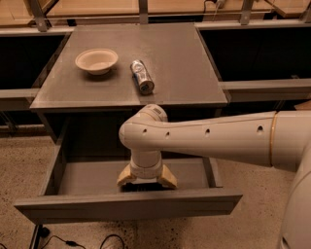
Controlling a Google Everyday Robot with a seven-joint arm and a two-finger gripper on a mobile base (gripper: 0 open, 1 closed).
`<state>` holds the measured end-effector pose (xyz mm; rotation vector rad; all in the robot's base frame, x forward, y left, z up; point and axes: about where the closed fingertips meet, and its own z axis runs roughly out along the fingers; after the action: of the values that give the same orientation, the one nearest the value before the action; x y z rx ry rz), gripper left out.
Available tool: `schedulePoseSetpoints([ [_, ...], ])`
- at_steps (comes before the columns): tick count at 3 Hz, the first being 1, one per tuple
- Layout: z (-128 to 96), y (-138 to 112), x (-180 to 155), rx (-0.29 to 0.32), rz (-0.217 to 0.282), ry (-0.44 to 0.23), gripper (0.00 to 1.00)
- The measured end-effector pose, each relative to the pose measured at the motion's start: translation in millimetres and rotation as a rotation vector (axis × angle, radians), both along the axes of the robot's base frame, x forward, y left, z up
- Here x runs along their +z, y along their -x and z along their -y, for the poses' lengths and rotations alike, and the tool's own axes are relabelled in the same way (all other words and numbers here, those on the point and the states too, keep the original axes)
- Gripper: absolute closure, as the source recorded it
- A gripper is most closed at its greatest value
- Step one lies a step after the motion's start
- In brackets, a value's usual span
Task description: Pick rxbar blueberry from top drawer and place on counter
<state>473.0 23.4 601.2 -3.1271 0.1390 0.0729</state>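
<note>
The top drawer (87,177) is pulled out below the counter (175,58). My gripper (146,183) reaches down into the drawer near its front panel, right of the middle. Its two tan fingers (126,178) are spread apart. A dark strip of the rxbar blueberry (146,186) shows low between them on the drawer floor; the front panel and my wrist hide most of it. The fingers stand on either side of the bar and I see no closing on it.
A pale bowl (96,60) and a silver can (142,76) lying on its side are on the counter. My white arm (218,138) crosses in from the right over the drawer's right half. Wooden surfaces with metal posts (143,6) stand behind. Cables (73,241) lie on the floor.
</note>
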Motion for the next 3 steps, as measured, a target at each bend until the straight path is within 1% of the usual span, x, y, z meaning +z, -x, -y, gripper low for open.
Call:
schedulePoseSetpoints([
  [1,-0.9,0.6,-0.9,0.007,0.002,0.007,0.00],
  [2,-5.4,7.5,-5.0,0.090,0.047,0.009,0.00],
  [3,-5.2,7.0,-5.5,0.096,0.043,0.013,0.00],
])
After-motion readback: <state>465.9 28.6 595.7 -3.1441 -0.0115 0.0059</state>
